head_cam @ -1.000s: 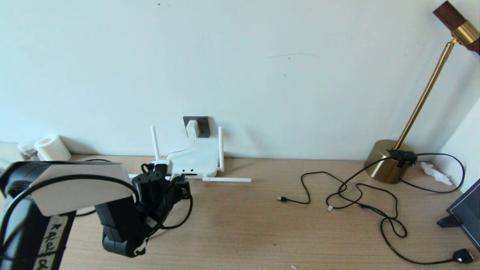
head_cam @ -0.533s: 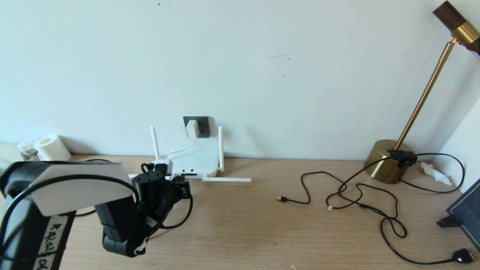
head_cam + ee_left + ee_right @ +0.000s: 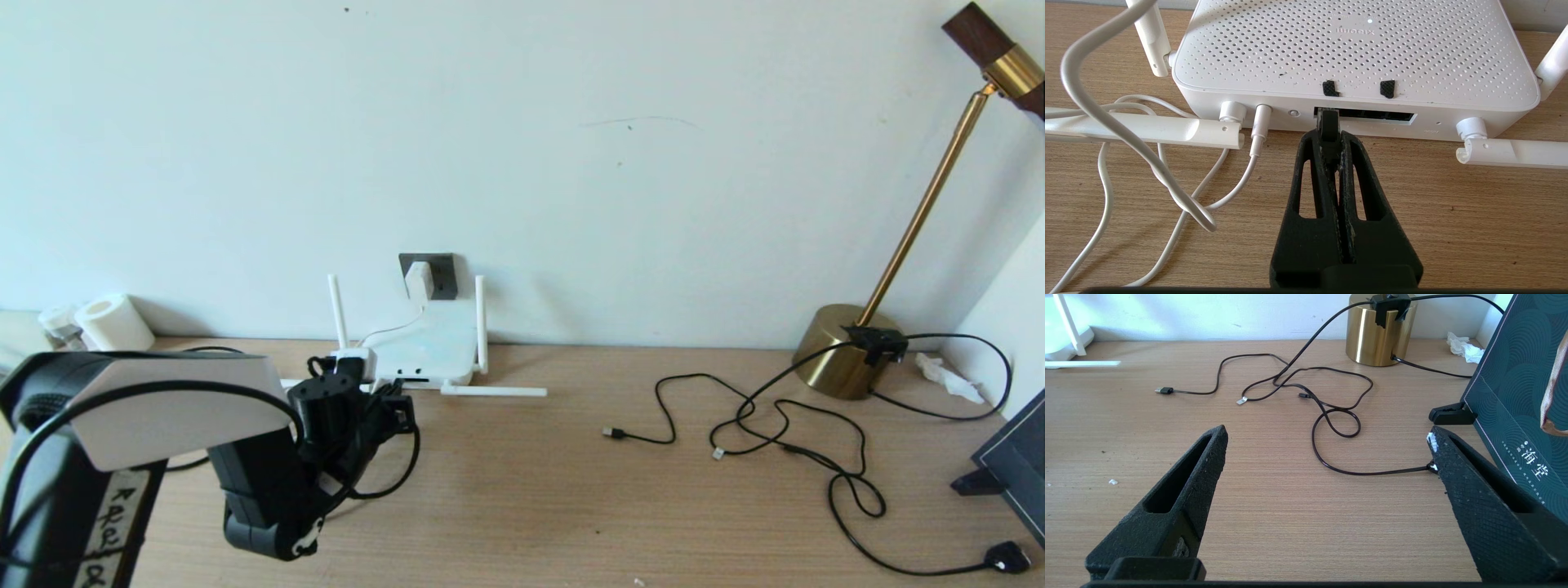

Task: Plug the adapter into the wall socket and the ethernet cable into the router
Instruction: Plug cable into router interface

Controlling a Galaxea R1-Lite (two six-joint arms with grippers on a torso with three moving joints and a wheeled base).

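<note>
We see our left gripper (image 3: pixel 1329 134) low on the wood-grain desk (image 3: pixel 571 490), its rough black fingers (image 3: pixel 1312 171) pinched tight on the black plug of the ethernet cable (image 3: pixel 1328 124), whose tip sits at the left end of the dark port slot in the router's front edge; how far it has gone in we cannot tell. The router (image 3: pixel 1355 53) is a flat white box with rounded corners and a top dotted with fine vent holes, two small black tabs stuck near its front rim. Its slim stick antennas (image 3: pixel 1147 130) lie flat along the desk on either side of the gripper, and a smooth white cord (image 3: pixel 1098 122) loops across the wood beside it. Behind the router, the white rounded adapter (image 3: pixel 419 280) sits in the dark grey wall socket (image 3: pixel 441 273) on the pale wall. Our right gripper (image 3: pixel 1327 473) hangs with its textured black fingers spread wide, grasping nothing, over a broad bare stretch of desk; thin black cables (image 3: pixel 1331 416) coil ahead of it, a shiny brass lamp base (image 3: pixel 1376 339) stands near the wall, and a dark teal patterned box (image 3: pixel 1515 396) leans close by its outer finger.
</note>
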